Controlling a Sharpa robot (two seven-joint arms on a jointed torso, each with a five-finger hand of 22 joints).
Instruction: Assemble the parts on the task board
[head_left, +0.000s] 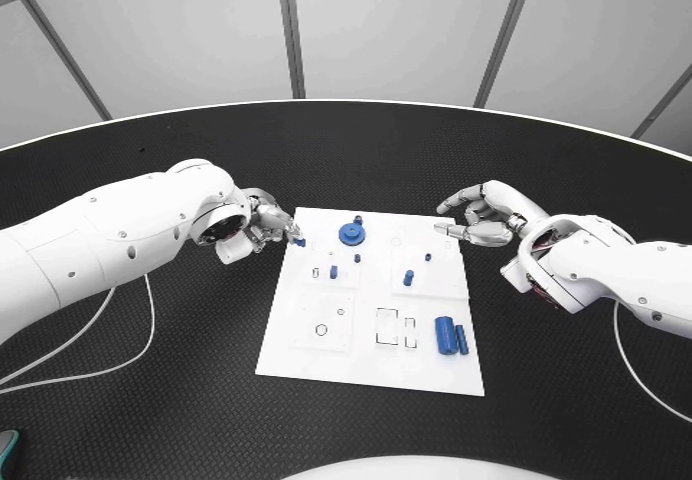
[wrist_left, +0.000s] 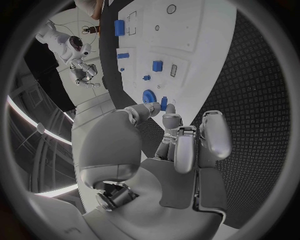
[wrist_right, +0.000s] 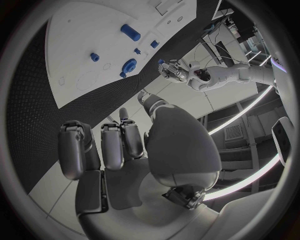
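Clearly the left hand (head_left: 257, 228), pinching a small blue peg (wrist_left: 164, 103) at the task board (head_left: 317, 355)'s upper-left edge, could drop it; the right hand (head_left: 488, 215) hovers empty, fingers apart.

Your left hand (head_left: 260, 228) sits at the far left corner of the task board (head_left: 310, 350), fingertips pinching a small blue part (wrist_left: 164, 103). Your right hand (head_left: 488, 216) hovers just off the board's far right corner, fingers curled loosely apart, holding nothing. Both white arms reach inward over the surface (head_left: 173, 400).
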